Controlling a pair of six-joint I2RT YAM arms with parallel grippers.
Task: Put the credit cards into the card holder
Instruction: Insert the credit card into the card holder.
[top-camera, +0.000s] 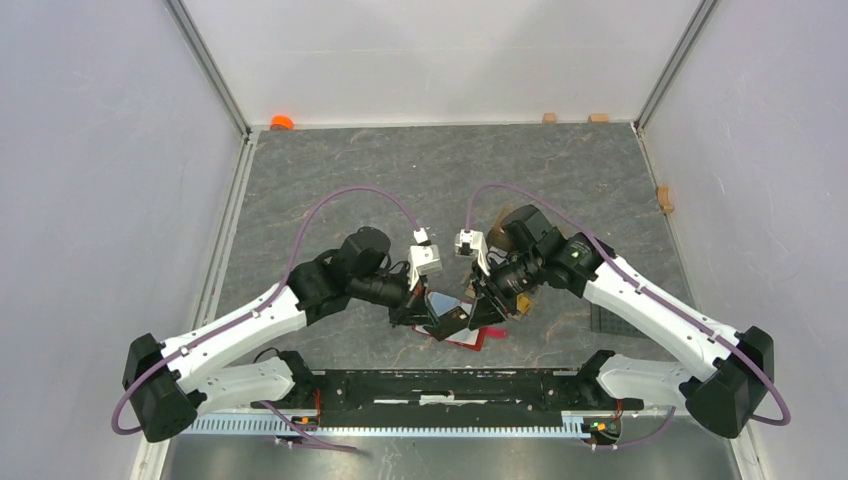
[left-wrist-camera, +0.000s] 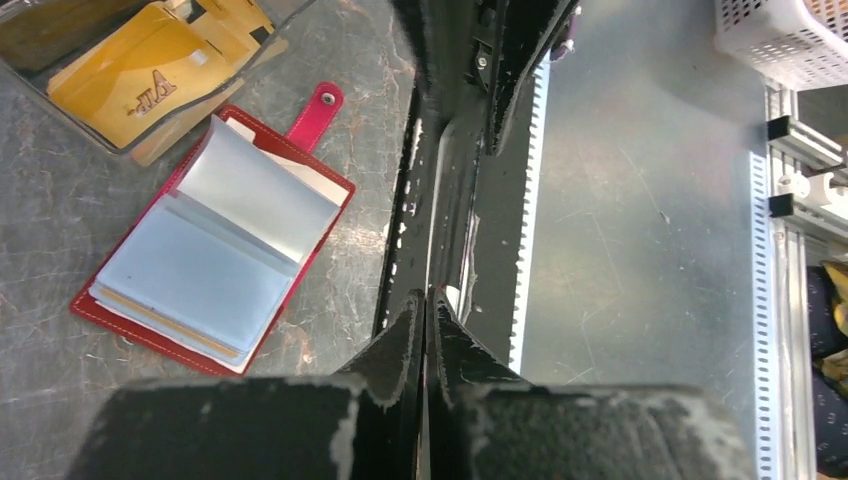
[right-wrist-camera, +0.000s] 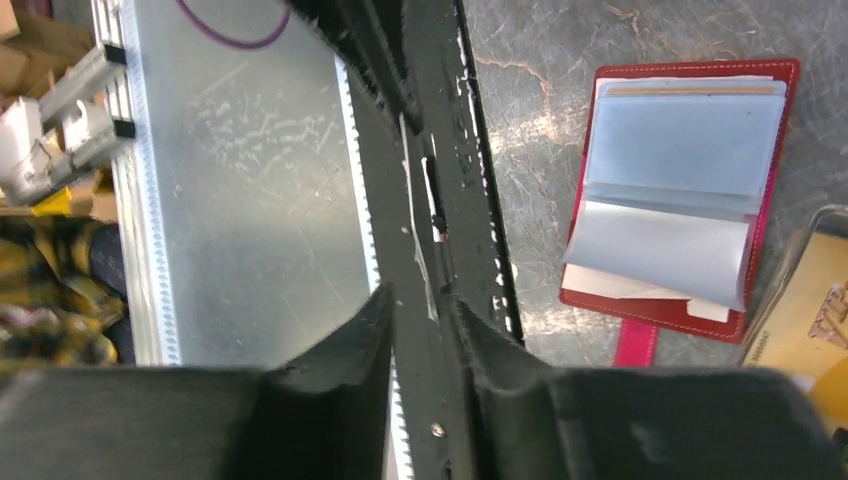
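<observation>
Right now the left hand (left-wrist-camera: 427, 300) is clenched, its fingers pressed flat together with a thin black card between them. The right hand (right-wrist-camera: 420, 300) is slightly released and holds nothing. The red card holder (left-wrist-camera: 200, 270) lies open on the grey worktop (left-wrist-camera: 60, 200), near both hands. An orange card (right-wrist-camera: 690, 90) shows its edge in one sleeve.

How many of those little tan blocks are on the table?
3. Two tan blocks sit at the far edge, a third along the right side; others may be hidden.
</observation>
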